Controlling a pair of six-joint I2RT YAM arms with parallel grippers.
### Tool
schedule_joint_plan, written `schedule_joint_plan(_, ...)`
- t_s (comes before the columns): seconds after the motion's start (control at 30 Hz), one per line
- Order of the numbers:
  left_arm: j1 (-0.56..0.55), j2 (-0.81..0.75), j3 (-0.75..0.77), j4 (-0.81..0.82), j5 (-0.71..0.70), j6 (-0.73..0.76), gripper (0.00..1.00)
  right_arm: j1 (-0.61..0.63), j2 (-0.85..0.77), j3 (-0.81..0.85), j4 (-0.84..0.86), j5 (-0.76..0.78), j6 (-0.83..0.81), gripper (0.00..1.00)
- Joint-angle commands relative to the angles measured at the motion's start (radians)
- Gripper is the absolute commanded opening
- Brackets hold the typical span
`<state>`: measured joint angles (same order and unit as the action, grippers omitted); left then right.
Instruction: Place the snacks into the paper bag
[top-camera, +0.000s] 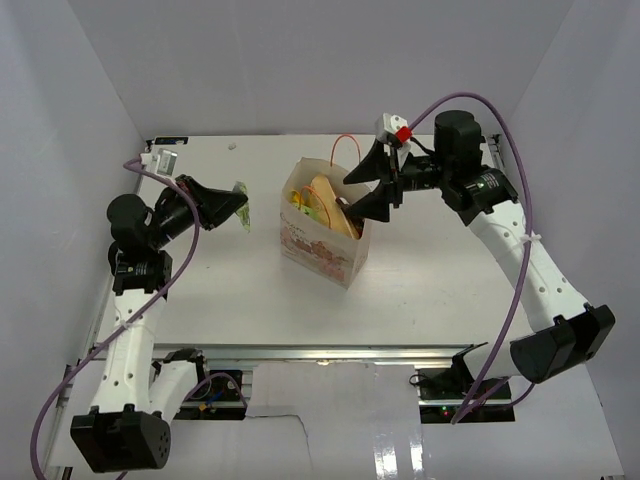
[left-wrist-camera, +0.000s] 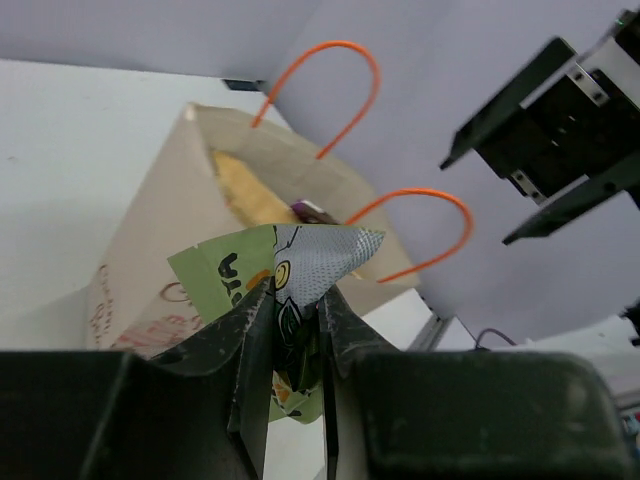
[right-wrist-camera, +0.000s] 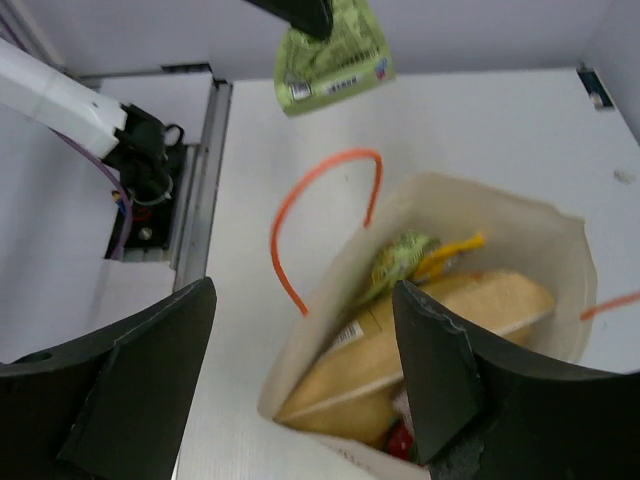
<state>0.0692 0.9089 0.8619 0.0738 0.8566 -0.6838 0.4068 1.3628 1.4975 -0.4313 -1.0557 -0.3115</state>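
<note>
Left end effector: pressed together on light green packet, held aloft off the worktop, toward the far-left corner, left of the paper bag and apart from it.

Right end effector: spread, holding nothing, poised at the right rim of the bag's mouth; contact with the rim not determinable.

Paper bag: upright, mouth open, near worktop centre, somewhat toward the far edge; orange handles standing free.

Contents already inside: large yellow chip bag, leaning lengthwise; crinkled green packet; thin yellow packet; red item low down; purple scrap beside the chip bag.

Progress, as judged: most of the job done. Outstanding: the one packet in the left grip, to be carried over the mouth and released. No other loose snack seen on the worktop from overhead.

Caution: mouth largely filled by the chip bag, handles close to the likely drop path.
</note>
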Motion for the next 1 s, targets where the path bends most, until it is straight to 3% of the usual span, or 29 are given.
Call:
schedule_joint_plan(0.0,-0.035,-0.039,0.072,0.078,0.116,-0.075,0.18,0.041,0.019,0.109,0.168,-0.128,0.145,0.77)
schedule_joint_plan(0.03,-0.046,-0.041,0.104,0.09,0.131,-0.098,0.18,0.064,0.025,0.098,0.254,-0.147,0.228,0.77)
schedule_joint_plan(0.07,-0.052,-0.042,0.117,0.107,0.148,-0.114,0.18,0.079,0.027,0.057,0.474,-0.159,0.42,0.77)
schedule_joint_plan(0.2,-0.091,-0.06,0.141,0.233,0.217,-0.226,0.2,0.164,0.071,0.017,0.899,-0.208,0.761,0.79)
schedule_joint_plan(0.33,-0.106,-0.07,0.135,0.449,0.288,-0.373,0.24,0.251,0.166,0.093,1.019,-0.248,0.833,0.84)
schedule_joint_plan(0.47,-0.131,-0.077,0.134,0.529,0.312,-0.462,0.27,0.277,0.226,0.177,0.919,-0.242,0.727,0.87)
schedule_joint_plan(0.53,-0.137,-0.084,0.132,0.546,0.314,-0.473,0.27,0.296,0.252,0.234,0.797,-0.233,0.625,0.87)
schedule_joint_plan(0.77,-0.149,-0.082,0.111,0.569,0.32,-0.493,0.28,0.368,0.266,0.289,0.605,-0.184,0.461,0.86)
schedule_joint_plan(0.87,-0.151,-0.071,0.112,0.577,0.318,-0.493,0.28,0.406,0.266,0.299,0.531,-0.162,0.402,0.83)
schedule_joint_plan(0.97,-0.151,-0.065,0.111,0.581,0.318,-0.491,0.28,0.438,0.259,0.299,0.461,-0.129,0.344,0.69)
